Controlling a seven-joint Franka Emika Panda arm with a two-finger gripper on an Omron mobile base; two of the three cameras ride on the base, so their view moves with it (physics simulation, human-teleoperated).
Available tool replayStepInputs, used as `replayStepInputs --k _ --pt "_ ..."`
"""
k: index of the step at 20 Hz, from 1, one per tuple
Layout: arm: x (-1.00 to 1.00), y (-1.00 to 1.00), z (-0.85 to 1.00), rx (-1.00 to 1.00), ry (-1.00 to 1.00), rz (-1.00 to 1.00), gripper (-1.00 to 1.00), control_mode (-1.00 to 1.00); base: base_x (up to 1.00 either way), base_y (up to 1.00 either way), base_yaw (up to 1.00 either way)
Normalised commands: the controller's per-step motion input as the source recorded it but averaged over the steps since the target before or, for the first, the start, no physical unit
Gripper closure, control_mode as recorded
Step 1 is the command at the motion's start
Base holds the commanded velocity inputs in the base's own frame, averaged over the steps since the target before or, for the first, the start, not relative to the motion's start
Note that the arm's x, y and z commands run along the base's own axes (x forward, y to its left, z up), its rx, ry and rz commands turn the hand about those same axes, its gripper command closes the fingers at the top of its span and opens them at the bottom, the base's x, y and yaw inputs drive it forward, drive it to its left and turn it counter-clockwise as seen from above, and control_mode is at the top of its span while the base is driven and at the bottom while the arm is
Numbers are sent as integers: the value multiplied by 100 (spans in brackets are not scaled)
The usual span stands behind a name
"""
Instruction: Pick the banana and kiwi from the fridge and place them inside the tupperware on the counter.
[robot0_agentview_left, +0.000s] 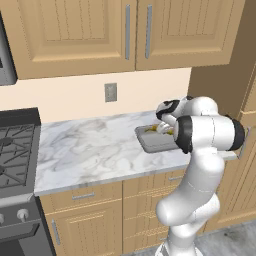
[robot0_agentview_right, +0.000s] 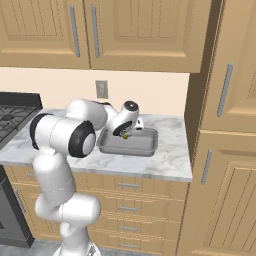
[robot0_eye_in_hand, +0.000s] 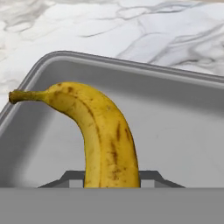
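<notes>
Yellow banana (robot0_eye_in_hand: 103, 140) in jaws over grey tupperware (robot0_eye_in_hand: 183, 118), marbled counter (robot0_eye_in_hand: 131, 30) around.

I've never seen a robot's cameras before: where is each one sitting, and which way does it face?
Left base view: behind the arm's left, facing the counter; arm at lower right.
Right base view: behind its right, same counter; arm at lower left.
Hand view: on the hand, looking along the tool at the banana it grips.
All share the tupperware.
</notes>
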Motion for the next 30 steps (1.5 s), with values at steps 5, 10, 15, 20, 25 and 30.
replayStepInputs --k 5,10,15,20,25,30 --pt "23 0 -32 0 3 2 100 -100 0 0 0" --pt "34 0 -26 0 2 1 100 -100 0 0 0" --pt "37 0 -30 0 3 1 100 -100 0 0 0" --pt "23 0 -21 0 3 0 -100 -100 0 0 0" --pt "-3 0 4 0 1 0 -100 -100 0 0 0" --pt "-42 0 54 -1 0 0 -100 -100 0 0 0"
